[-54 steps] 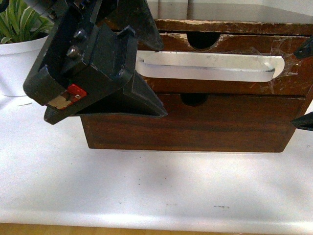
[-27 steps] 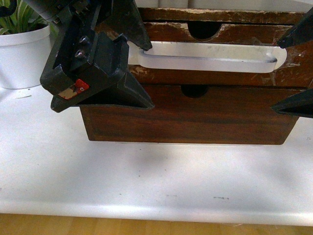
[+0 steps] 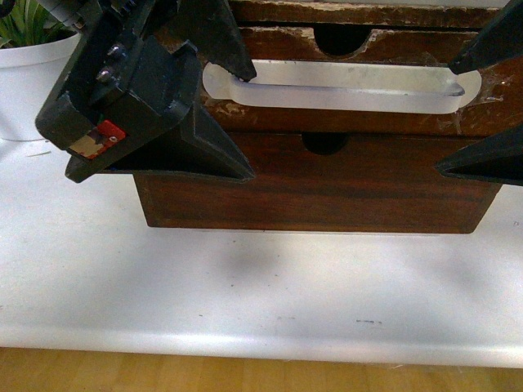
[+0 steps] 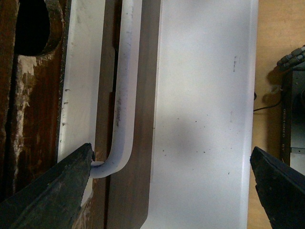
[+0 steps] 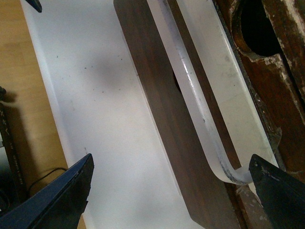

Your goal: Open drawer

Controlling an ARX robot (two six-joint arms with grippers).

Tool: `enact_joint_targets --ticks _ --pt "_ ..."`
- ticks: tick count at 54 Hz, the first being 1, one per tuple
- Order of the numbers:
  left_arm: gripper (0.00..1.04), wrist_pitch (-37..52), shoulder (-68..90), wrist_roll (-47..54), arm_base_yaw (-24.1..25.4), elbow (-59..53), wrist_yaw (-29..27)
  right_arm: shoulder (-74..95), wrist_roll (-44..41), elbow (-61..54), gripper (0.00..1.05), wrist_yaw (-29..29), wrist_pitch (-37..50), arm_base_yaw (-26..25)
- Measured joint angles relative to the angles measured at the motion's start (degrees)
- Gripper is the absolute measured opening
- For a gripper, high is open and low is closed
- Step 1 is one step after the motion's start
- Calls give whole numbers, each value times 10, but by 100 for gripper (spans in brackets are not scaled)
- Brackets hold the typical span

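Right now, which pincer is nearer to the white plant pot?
Left. The left pincer is at the end of the white handle nearest the pot; the right pincer is at its opposite end, farther away.

L gripper [image 3: 245,122] fills the upper left of front view, close to cam. Black body tilted, w/ a small red tab [image 3: 112,131] and two screw heads on its side. Jaws spread wide: upper finger [image 3: 219,37] and lower finger [image 3: 208,155] both point right, tips well apart, nothing clamped btwn them. L wrist view agrees: L gripper [image 4: 170,150] shows two dark wedge tips at opposite edges, big gap.

R gripper [image 3: 449,117] only just in frame at far right. Two black fingertips [image 3: 498,41] show, pointing left, one above the other, also wide apart. R wrist view of R gripper [image 5: 170,160]: same, tips at either side, nothing held.
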Motion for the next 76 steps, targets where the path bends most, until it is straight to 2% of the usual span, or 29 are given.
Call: enact_joint_targets --ticks 22,29,54,76 --pt "98 55 1 -2 -5 -22 -8 28 10 7 96 7 22 12" --pt "98 35 1 7 -8 -20 -13 37 14 9 96 10 26 14" --pt "98 62 1 16 -9 -36 -17 65 21 15 96 13 35 24" --pt "98 44 0 37 -21 -44 -29 67 20 15 96 12 29 25"
